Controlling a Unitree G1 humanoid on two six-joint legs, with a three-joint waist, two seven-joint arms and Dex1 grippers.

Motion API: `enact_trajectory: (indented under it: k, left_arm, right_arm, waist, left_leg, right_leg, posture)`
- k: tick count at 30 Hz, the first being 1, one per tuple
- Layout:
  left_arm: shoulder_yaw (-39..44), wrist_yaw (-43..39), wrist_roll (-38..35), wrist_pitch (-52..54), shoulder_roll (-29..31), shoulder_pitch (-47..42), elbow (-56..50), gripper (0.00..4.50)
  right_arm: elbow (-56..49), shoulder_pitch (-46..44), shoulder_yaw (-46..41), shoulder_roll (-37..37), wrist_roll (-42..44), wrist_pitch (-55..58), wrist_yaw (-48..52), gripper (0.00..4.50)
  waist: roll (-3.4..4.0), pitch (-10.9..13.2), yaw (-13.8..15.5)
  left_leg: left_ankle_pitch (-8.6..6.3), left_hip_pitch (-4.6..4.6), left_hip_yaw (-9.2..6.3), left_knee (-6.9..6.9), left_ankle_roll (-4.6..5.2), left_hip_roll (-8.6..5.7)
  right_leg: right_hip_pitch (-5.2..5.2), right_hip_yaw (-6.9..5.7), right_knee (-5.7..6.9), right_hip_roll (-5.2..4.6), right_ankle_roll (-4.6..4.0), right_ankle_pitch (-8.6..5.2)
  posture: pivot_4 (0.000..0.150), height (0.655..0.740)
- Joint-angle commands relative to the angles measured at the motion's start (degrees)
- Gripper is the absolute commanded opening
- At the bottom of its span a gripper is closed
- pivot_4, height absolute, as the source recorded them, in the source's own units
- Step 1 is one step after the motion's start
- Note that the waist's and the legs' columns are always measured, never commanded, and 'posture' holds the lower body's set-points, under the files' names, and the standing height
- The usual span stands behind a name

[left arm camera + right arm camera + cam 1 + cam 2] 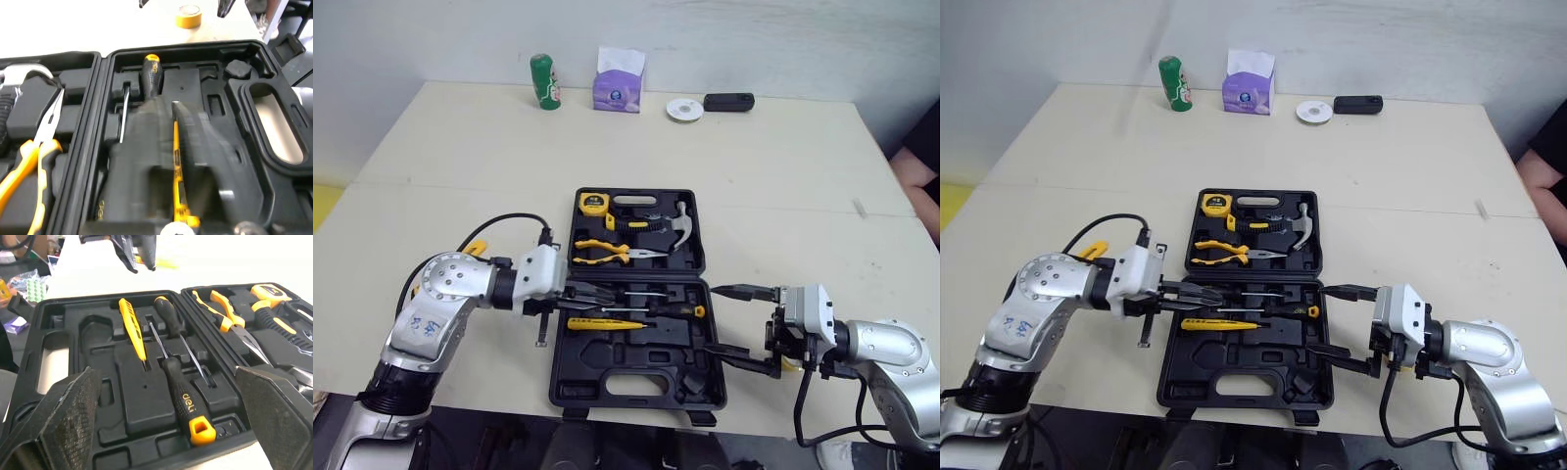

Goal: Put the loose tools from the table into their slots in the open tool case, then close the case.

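Black moulded plastic tool case [607, 362], open flat, yellow-handled pliers [602, 250] seated. Right tool [711, 319] spread wide, empty; left tool [607, 296]: cannot tell.

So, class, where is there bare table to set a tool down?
The widest bare patch of table lies between the tool case and the green can and tissue box. More lies far right of the case. Crowded: the case's sides, at the left gripper and right gripper.
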Motion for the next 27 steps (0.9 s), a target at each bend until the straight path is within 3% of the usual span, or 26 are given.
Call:
enact_trajectory:
  k: [1, 11, 27]
  left_arm:
    - [0.6, -0.4, 0.6, -4.9, -0.3, 2.2, 1.1, 0.03]
    - [-3.1, 2.3, 5.7, -7.8, -1.0, 5.8, 3.3, 0.03]
    - [-7.2, 7.9, 10.4, -1.1, -2.4, 4.6, 7.9, 0.03]
  right_arm:
    - [-0.3, -0.6, -1.9, 0.4, 1.4, -1.5, 0.1, 4.5]
    - [-0.3, -1.4, -1.4, 0.2, 0.4, -1.1, -0.5, 4.5]
    - [-1.0, -2.0, -1.0, 0.2, -0.2, -0.3, -1.8, 4.5]
  waist:
    - [0.0, 0.0, 0.0]
    - [0.0, 0.0, -0.1]
    - [0.02, 0.0, 0.0]
  left_leg:
    - [0.0, 0.0, 0.0, -0.02, 0.0, 0.0]
    - [0.0, 0.0, 0.0, -0.03, 0.0, 0.01]
    - [0.0, 0.04, 0.0, -0.01, 0.01, 0.0]
  right_leg:
    - [0.0, 0.0, 0.01, 0.0, 0.0, 0.0]
    - [-0.01, 0.0, 0.01, 0.0, 0.0, 0.0]
    - [0.02, 0.0, 0.01, -0.02, 0.0, 0.0]
  posture:
    - [0.15, 0.74]
    - [0.15, 0.74]
    - [0.15, 0.74]
